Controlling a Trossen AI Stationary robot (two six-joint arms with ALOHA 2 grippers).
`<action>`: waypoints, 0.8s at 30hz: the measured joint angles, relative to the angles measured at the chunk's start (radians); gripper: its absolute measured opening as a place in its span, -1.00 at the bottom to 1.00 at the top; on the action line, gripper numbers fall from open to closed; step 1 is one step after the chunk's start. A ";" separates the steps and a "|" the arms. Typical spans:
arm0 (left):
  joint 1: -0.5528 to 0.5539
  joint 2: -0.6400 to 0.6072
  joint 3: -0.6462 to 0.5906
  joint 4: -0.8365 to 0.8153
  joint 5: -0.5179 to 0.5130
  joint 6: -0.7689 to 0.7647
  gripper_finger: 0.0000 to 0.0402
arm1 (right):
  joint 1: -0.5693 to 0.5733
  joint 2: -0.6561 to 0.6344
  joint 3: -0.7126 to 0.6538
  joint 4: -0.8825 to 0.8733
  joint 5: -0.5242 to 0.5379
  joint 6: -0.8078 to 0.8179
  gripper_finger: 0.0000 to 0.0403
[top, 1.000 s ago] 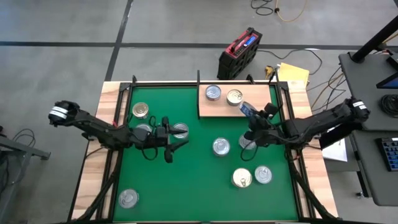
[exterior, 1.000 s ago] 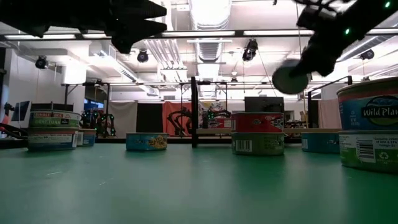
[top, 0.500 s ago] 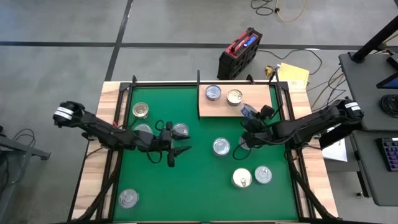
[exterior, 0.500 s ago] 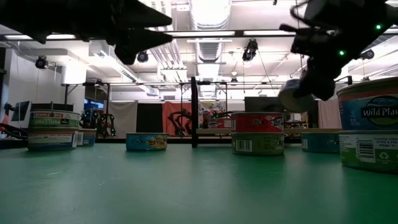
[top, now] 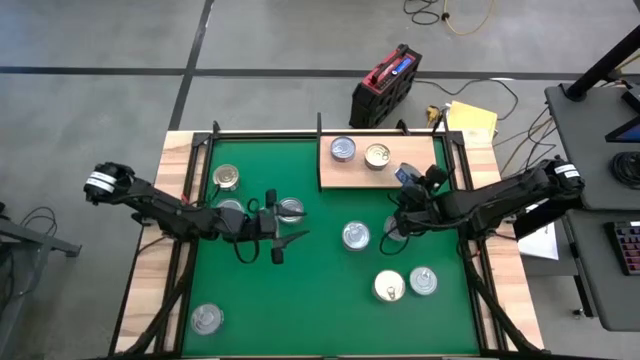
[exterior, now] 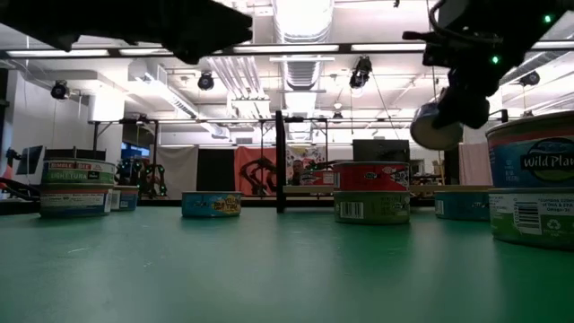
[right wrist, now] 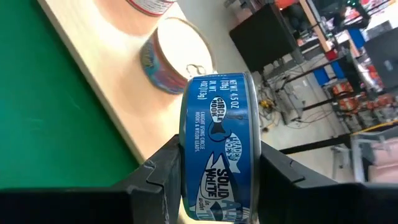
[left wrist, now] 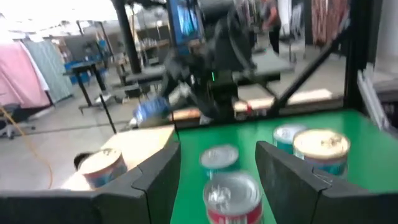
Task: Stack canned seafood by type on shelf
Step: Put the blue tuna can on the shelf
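Blue can clamped on edge in the right gripper, now shifted right and farther, up over the shelf near its right end beside the gold-lidded can, so placing looks next; left gripper hovers open mid-left, empty.

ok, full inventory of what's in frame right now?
pale wooden shelf board: 1, light brown, mat's far edge
short round metal tins on shelf: 2, one silver lid, one gold
tins on green mat: about 11, mostly silver lids, scattered
green mat: 1, covers the table
blue tin: 1, held on edge near the shelf's right end
red-and-black case: 1, floor beyond the table
left gripper: open, empty, above the mat left of centre
right gripper: shut on blue tin
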State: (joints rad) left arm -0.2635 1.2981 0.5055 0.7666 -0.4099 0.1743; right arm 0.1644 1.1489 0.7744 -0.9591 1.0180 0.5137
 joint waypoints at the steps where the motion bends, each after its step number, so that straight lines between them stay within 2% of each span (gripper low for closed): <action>1: 0.000 -0.004 0.004 -0.031 0.000 -0.005 -0.04 | -0.005 0.000 0.019 -0.033 -0.001 -0.001 -0.34; 3: 0.000 -0.005 0.002 -0.067 0.000 -0.019 -0.04 | -0.018 -0.001 0.053 -0.093 -0.008 -0.014 -0.34; 7: 0.000 -0.003 0.002 -0.087 -0.035 -0.006 -0.04 | -0.055 -0.001 0.085 -0.097 -0.057 -0.110 -0.34; 11: 0.000 -0.003 0.006 -0.088 -0.104 0.001 -0.04 | -0.128 -0.001 0.087 -0.103 -0.185 -0.232 -0.34; 14: 0.000 -0.003 0.004 -0.090 -0.116 0.008 -0.04 | -0.202 -0.001 0.090 -0.109 -0.314 -0.273 -0.34; 17: 0.000 -0.003 0.003 -0.089 -0.116 0.009 -0.04 | -0.269 -0.001 0.099 -0.108 -0.384 -0.338 -0.34; 24: 0.000 -0.003 0.003 -0.088 -0.116 0.009 -0.04 | -0.412 -0.001 0.103 -0.067 -0.433 -0.540 -0.34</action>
State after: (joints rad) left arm -0.2634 1.2948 0.5083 0.6788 -0.5259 0.1829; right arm -0.2479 1.1481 0.8776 -1.0260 0.5849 -0.0266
